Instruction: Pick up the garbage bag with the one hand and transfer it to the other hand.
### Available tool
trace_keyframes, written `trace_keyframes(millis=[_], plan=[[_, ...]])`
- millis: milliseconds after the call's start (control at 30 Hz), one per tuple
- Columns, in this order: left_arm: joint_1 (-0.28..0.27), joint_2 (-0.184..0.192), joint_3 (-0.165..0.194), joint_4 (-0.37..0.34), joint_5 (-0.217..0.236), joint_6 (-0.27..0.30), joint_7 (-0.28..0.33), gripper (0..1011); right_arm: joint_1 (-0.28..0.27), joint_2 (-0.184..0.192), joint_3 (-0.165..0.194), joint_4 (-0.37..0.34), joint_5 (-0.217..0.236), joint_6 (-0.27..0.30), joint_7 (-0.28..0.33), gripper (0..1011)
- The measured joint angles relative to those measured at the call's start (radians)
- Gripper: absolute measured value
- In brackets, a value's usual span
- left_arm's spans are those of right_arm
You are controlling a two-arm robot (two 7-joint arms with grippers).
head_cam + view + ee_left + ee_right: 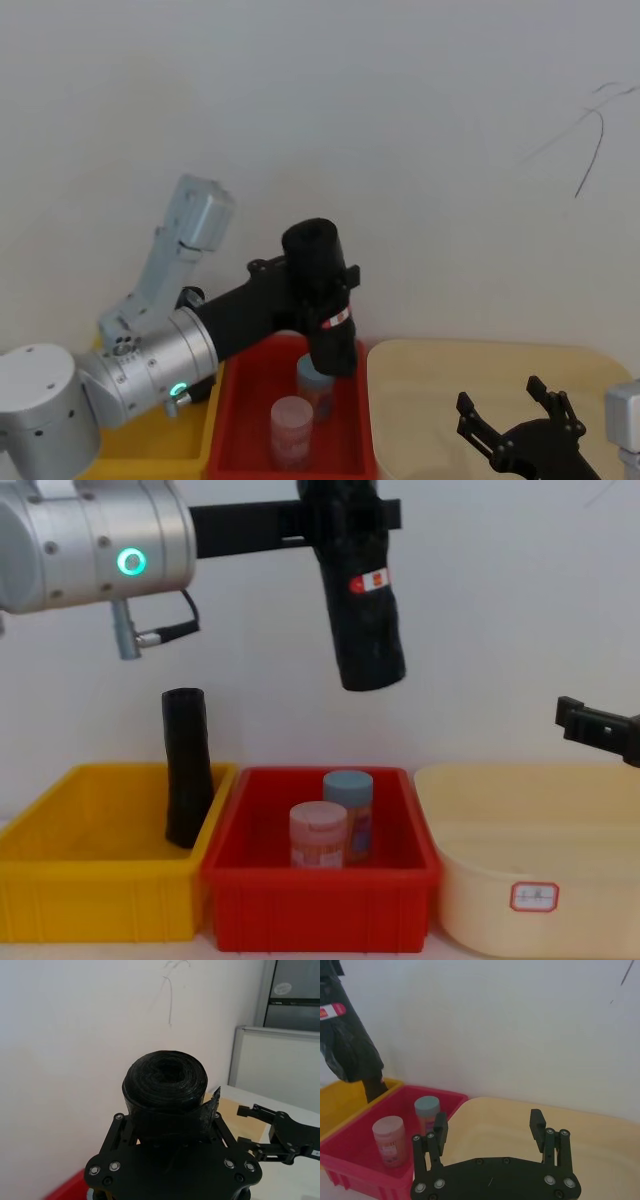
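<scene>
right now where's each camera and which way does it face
Head: high, looking down on left gripper holding garbage bag above red bin; right gripper lower right.
Chest: low, facing forward over the red bin; left arm above.
Left wrist: behind left gripper, facing the bag's end.
Right wrist: behind open right gripper, facing the wall over the cream bin.
All four share the bag.

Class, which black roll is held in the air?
The red-labelled garbage bag, gripped by the left gripper; the plain roll leans in the yellow bin.

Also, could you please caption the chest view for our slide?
Left gripper holds the labelled garbage bag high above the red bin; right gripper open.
</scene>
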Motion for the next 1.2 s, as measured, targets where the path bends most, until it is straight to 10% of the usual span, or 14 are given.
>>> trace_keyframes(millis=[733, 1200], plan=[[-0.016, -0.013, 0.046, 0.02, 0.005, 0.008, -0.003, 435, 0.012, 0.049, 0.009, -0.071, 0.055, 0.096, 0.107, 1000], [-0.026, -0.035, 0.081, 0.043, -0.016, 0.023, -0.014, 435, 0.105, 0.085, -0.049, -0.087, 0.107, 0.195, 0.238, 1000]])
